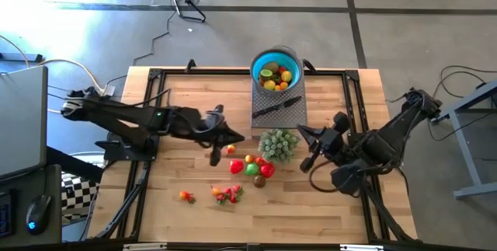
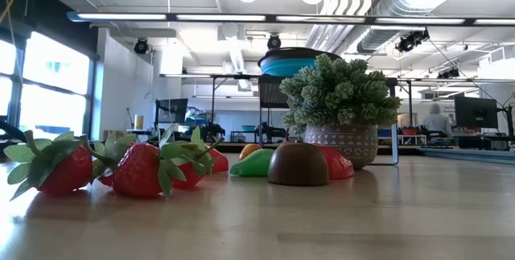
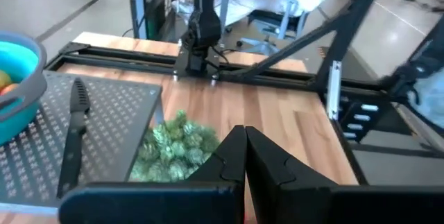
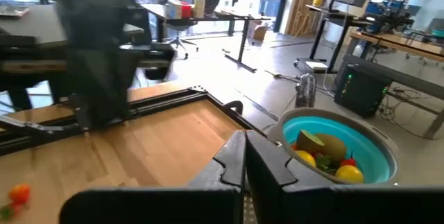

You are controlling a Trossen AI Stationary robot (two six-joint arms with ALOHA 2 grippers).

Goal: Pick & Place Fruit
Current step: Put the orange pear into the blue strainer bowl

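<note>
- Left gripper [image 1: 231, 136]: fingers pressed together and empty, at centre frame of the high view, hanging just above and left of the loose fruit.
- Right gripper [image 1: 304, 131]: likewise closed and empty, right of centre, with the pale green bushy plant [image 1: 279, 144] between it and the fruit.
- Nearest the camera in the low view: strawberries [image 2: 105, 166] at lower left, resting on the wooden table [image 1: 342, 95]; in the high view they lie with a small orange piece [image 1: 186, 196] toward the lower centre.
- Middle ground: the main fruit cluster [image 1: 251, 165], red, green, orange and brown pieces lying close together just below the plant.
- Far ground: blue bowl [image 1: 276, 70] at upper centre, already holding several fruits, standing at the far edge of a perforated metal tray [image 1: 297, 113] that also carries a black-handled knife [image 1: 275, 108].
- Governing relation, as a judgement: the cluster lies down and to the right of the left gripper, which is the nearer one with a clear path; its fingers must part before any pick, and the carry then runs toward upper centre.
</note>
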